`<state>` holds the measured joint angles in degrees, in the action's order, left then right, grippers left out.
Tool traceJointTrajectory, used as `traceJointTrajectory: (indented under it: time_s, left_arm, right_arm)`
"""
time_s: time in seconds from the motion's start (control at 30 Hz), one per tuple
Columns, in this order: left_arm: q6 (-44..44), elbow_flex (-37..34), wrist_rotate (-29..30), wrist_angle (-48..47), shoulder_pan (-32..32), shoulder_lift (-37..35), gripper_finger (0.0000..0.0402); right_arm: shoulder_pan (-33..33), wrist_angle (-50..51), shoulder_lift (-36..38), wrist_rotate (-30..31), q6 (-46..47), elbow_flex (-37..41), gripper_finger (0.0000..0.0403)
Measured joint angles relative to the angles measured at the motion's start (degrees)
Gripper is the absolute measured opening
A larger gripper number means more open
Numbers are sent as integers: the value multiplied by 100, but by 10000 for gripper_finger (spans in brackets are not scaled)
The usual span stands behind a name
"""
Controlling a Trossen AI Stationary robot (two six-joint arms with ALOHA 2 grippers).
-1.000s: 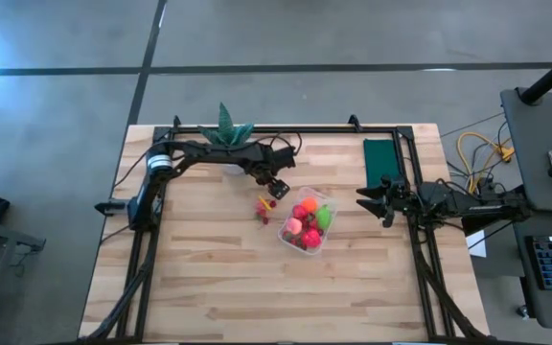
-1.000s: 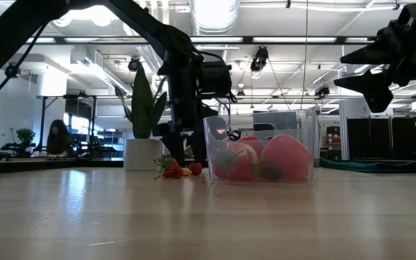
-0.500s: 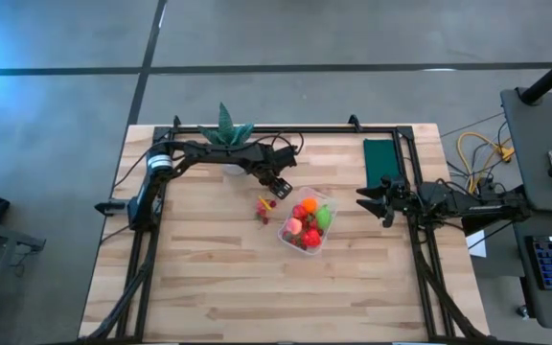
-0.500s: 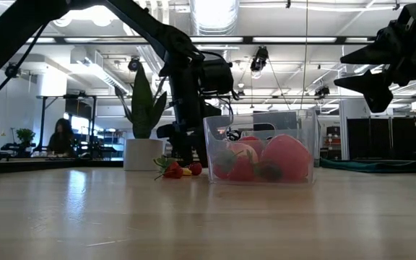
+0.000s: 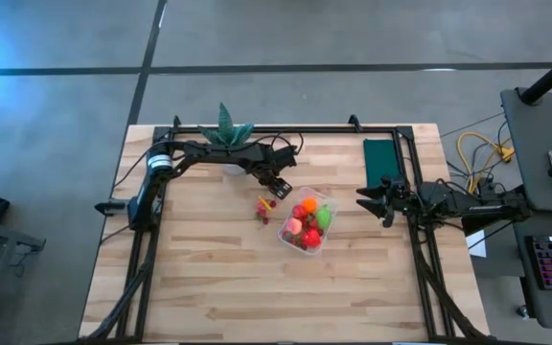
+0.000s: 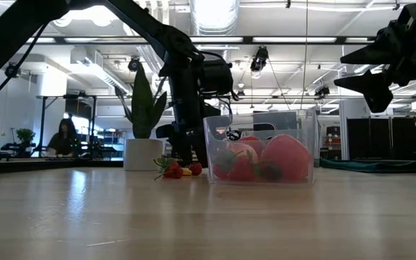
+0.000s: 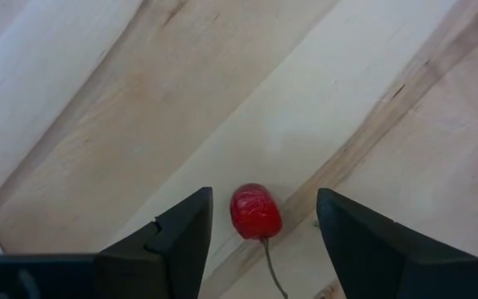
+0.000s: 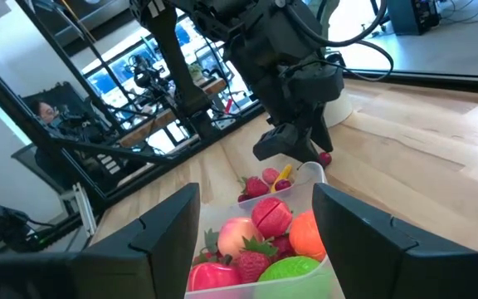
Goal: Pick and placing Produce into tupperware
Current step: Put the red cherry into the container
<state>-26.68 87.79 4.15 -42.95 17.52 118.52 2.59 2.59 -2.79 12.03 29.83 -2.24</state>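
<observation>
pale wood tabletop carries the tub [image 5: 306,226] mid-table, mostly filled. left gripper [image 7: 260,223] straddles a cherry [image 7: 255,211] beside it, fingers parted, not yet gripping; next it must close. right gripper [image 5: 364,199] waits near the right edge, fingers apart, empty.

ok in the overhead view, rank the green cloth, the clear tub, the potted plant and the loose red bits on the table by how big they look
1. Green cloth and clear tub: look about alike, too close to rank.
2. Potted plant: slightly smaller, though an arm hides part of it.
3. Loose red bits: by far the smallest.
</observation>
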Motion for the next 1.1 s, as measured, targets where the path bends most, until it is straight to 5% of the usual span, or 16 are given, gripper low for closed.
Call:
traceJointTrajectory:
  time_s: [0.6,1.1]
  left_arm:
    - [48,-7,-84,-18,0,0,133]
    - [179,-214,-55,-248,2,-13,127]
  right_arm:
    - [1,0,0,0,-1,0,226]
    - [0,0,0,0,1,0,226]
